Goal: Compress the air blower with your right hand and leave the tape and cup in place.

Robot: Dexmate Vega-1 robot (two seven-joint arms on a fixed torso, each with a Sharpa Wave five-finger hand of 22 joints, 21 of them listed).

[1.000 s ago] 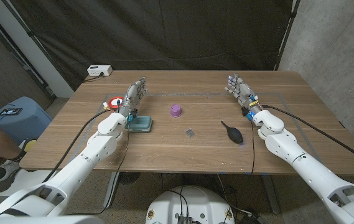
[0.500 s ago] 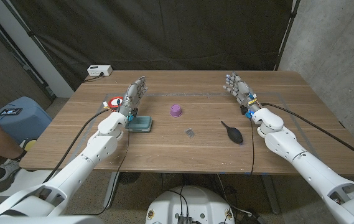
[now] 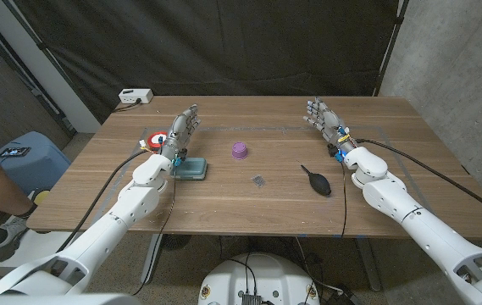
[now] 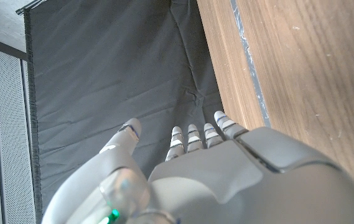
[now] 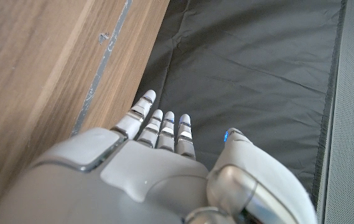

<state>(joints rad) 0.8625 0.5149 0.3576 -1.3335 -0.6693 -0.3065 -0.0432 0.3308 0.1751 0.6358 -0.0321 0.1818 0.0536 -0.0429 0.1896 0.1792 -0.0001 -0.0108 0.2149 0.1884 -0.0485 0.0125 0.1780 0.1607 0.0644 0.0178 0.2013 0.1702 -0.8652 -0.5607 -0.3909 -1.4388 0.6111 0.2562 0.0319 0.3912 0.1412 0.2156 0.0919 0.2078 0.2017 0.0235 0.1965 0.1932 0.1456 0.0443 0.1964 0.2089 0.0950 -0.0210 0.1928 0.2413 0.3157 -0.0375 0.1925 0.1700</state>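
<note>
Item: air blower (image 3: 316, 180), black, bulb with a thin nozzle, lying on the table (image 3: 410, 152) near my right hand (image 3: 326, 124), on its palm side and closer to the robot, not touching it. I judge it light and soft: the rubber bulb should give under a squeeze and spring back, and it may roll or skid on the wood, so I would wrap my fingers round the fat middle of the bulb, not the nozzle. Right hand: empty, fingers spread and extended. Left hand (image 3: 184, 130): likewise empty, fingers apart, with a teal block (image 3: 193, 170) just behind its wrist. Purple cup (image 3: 240, 151): between the two hands, nearer the left. Tape roll (image 3: 157, 141): just beside my left hand, on its outer side. Views: the head view places all items; the right wrist view gives the palm of the hand (image 5: 133, 174) and fingers (image 5: 164, 127) against a dark curtain (image 5: 257, 68), confirming nothing is held.
</note>
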